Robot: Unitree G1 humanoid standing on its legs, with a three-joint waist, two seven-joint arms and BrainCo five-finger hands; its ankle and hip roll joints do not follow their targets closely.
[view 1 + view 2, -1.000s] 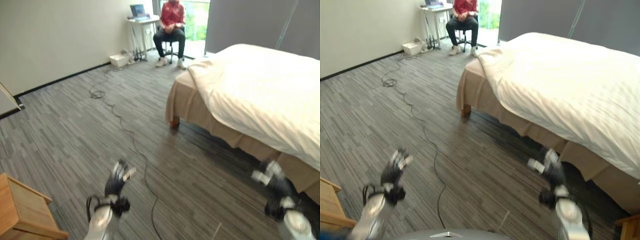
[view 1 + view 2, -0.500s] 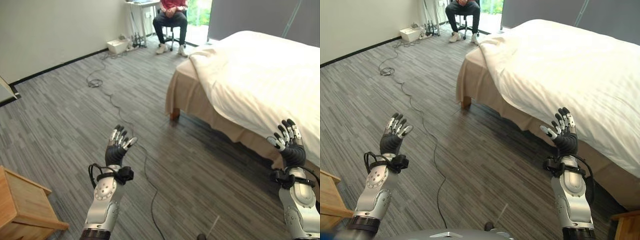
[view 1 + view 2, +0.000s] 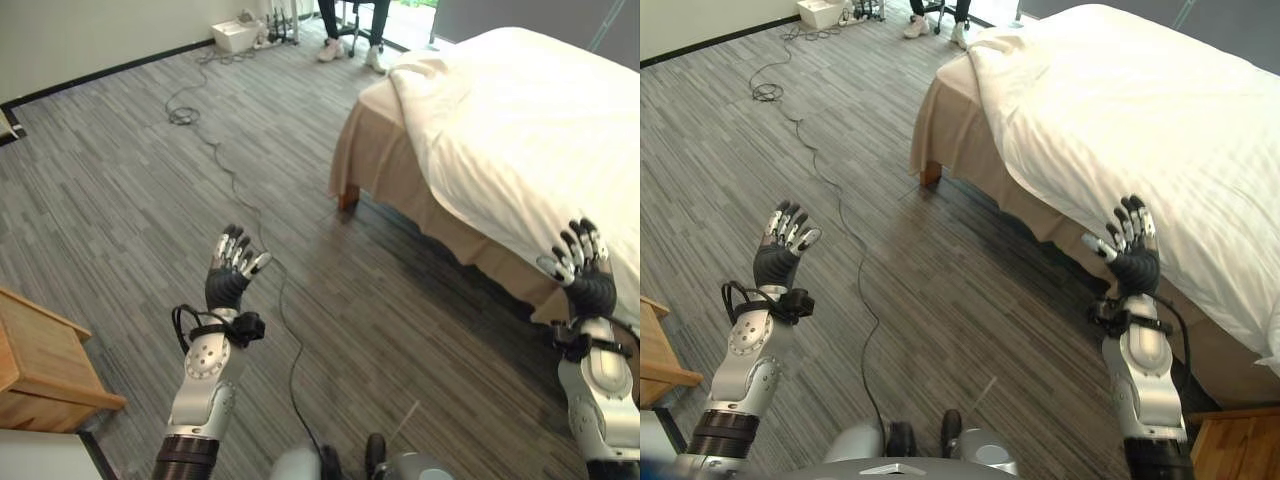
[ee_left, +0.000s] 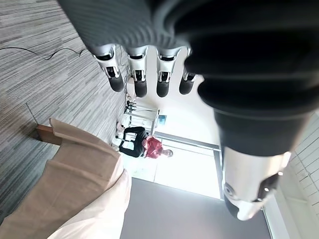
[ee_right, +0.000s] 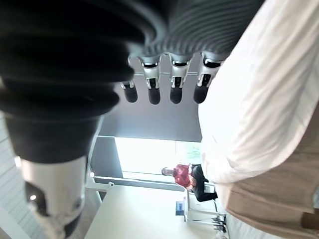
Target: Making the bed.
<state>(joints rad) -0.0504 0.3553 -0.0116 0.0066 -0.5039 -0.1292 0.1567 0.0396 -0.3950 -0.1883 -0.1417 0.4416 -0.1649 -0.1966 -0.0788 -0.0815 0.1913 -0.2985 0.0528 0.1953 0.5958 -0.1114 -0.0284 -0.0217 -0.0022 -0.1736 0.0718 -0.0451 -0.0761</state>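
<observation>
both hands raised empty with fingers spread, left hand (image 3: 229, 281) over floor, right hand (image 3: 1132, 258) near the white duvet (image 3: 520, 140); best to grip its hanging edge evenly.

The bed (image 3: 400, 190) stands to the right on the floor (image 3: 130, 190), its near corner leg (image 3: 348, 201) toward the middle of the room. A duvet (image 3: 530, 140) lies on the bed, its edge hanging over the side above the bed skirt (image 3: 385, 185). The right hand (image 3: 1133, 262) is raised just before the bed's near side, at the duvet's hanging edge, fingers (image 5: 152, 92) straight. The left hand (image 3: 229, 284) is raised well left of the bed, over the floor, fingers (image 4: 141, 84) straight. A cable (image 3: 225, 165) runs along the floor left of the bed, from the far wall toward the left hand. A wooden nightstand (image 3: 35, 365) sits at the near left, far from the bed. A second wooden piece (image 3: 1230, 440) sits at the near right, below the bed's side. Beyond the bed's far corner, a person (image 3: 350, 20) sits.
</observation>
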